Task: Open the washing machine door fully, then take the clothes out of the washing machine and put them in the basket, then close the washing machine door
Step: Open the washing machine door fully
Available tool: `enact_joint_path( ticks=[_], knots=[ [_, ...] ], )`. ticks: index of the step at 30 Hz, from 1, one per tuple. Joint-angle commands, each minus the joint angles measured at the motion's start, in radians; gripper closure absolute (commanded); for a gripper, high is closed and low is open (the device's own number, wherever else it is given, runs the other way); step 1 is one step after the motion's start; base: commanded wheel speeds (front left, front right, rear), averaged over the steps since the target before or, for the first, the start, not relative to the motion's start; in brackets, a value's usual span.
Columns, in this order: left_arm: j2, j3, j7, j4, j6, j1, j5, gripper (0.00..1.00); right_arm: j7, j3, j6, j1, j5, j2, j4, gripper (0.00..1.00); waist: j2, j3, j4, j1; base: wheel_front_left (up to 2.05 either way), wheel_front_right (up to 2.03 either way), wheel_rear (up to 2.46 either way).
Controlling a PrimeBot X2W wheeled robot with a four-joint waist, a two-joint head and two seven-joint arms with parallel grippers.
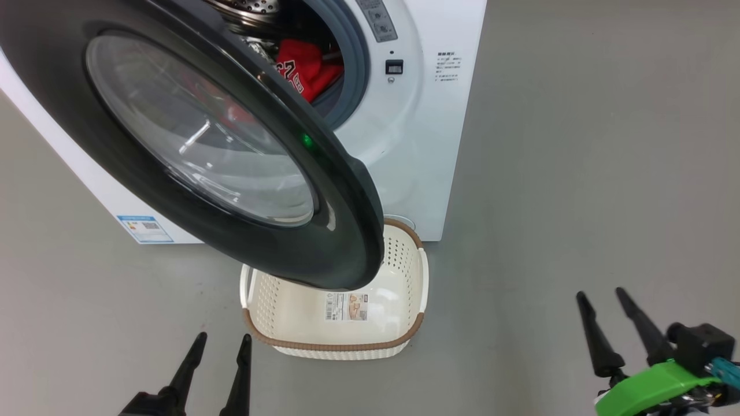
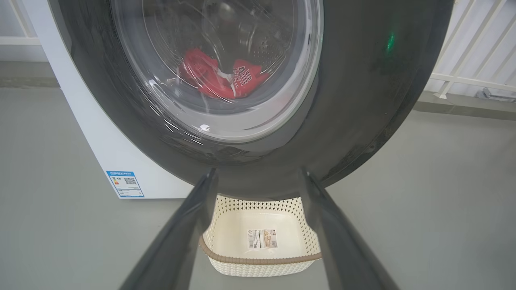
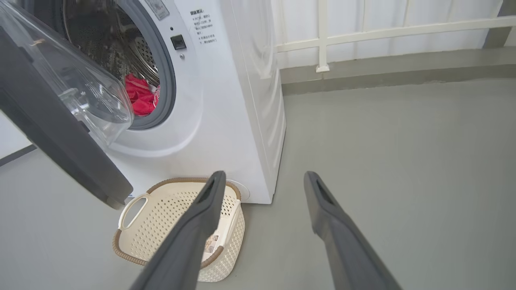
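Our left end effector and right end effector gape empty; the half-open washing machine door overhangs the basket, so clothes behind it may snag.

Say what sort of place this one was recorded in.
Probably a laundry corner staged in a bare room, perhaps a test space rather than a home. A white front-loading washing machine stands on a plain grey floor with a perforated basket before it, and a white railing runs behind.
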Motion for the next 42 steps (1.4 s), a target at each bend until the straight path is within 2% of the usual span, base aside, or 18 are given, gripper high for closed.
enact_joint_path(
  ticks=[1,4,10,33,34,35,40,42],
  knots=[
    [0.011,0.032,-0.012,-0.022,-0.006,-0.011,0.003,0.0,-0.011,-0.032,0.0,0.012,-0.06,0.012,-0.068,0.0,-0.0001,0.0,0.002,0.0,0.0,0.0,0.0],
    [0.011,0.029,-0.012,-0.024,-0.006,-0.012,0.002,0.0,-0.011,-0.107,0.0,0.051,-0.132,0.06,-0.142,0.0,-0.0001,0.0,0.005,0.0,0.0,0.0,0.0],
    [0.011,0.024,-0.012,-0.029,-0.006,-0.013,0.0,0.0,-0.011,-0.153,0.0,0.102,-0.188,0.099,-0.185,0.0,-0.0001,-0.001,0.01,0.0,0.0,0.0,0.0],
    [0.011,0.009,-0.012,-0.025,-0.006,-0.002,-0.003,0.0,-0.011,-0.146,0.0,0.126,-0.203,0.119,-0.163,0.0,-0.0001,-0.013,0.019,0.0,0.0,0.0,0.0],
    [0.011,0.009,-0.012,-0.025,-0.006,-0.003,-0.003,0.0,-0.011,-0.144,0.0,0.123,-0.173,0.122,-0.159,0.54,-0.0001,-0.012,0.02,0.0,0.0,0.0,0.0],
    [0.011,0.009,-0.012,-0.025,-0.006,-0.003,-0.003,0.0,-0.011,-0.14,0.0,0.117,-0.133,0.125,-0.154,1.0,-0.0001,-0.012,0.021,0.0,0.0,0.0,0.0],
    [0.011,0.01,-0.012,-0.024,-0.006,-0.005,-0.003,0.0,-0.011,-0.003,0.0,0.063,0.127,0.11,-0.179,1.0,-0.0001,-0.005,0.019,0.0,0.0,0.0,0.0],
    [0.011,0.008,-0.012,-0.023,-0.006,-0.007,-0.003,0.0,-0.011,0.05,0.0,0.033,0.266,0.1,-0.204,1.0,-0.0001,-0.002,0.019,0.0,0.0,0.0,0.0]
  ],
)
